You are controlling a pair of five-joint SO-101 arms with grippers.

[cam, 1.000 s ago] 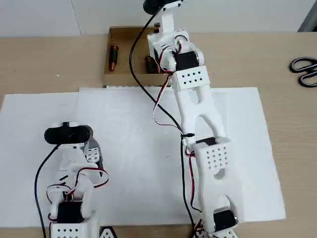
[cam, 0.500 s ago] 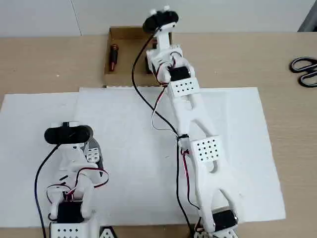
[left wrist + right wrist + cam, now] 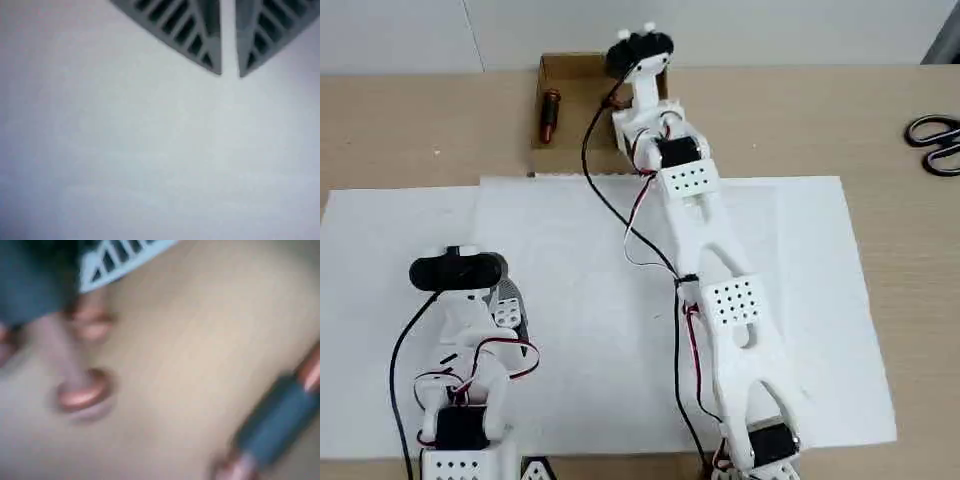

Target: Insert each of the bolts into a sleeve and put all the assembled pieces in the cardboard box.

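The cardboard box (image 3: 576, 66) stands at the table's far edge. Inside it, near its left wall, lies an assembled piece (image 3: 550, 114), a copper bolt in a dark sleeve; it is also in the right wrist view (image 3: 280, 422). My right arm stretches across the paper, its gripper (image 3: 632, 108) down inside the box. Close under that gripper a second copper bolt (image 3: 82, 390) shows with something dark at its near end. Whether it is held is unclear. My left gripper (image 3: 229, 55) hangs shut over bare white paper at the front left (image 3: 505, 300).
A large white paper sheet (image 3: 590, 290) covers the middle of the wooden table. Black scissors (image 3: 935, 140) lie at the far right edge. The right arm's black cable (image 3: 620, 200) loops over the paper by the box.
The right arm has swung left and reached farther into the box, covering the second piece that showed beside it earlier. The left arm has stayed still.
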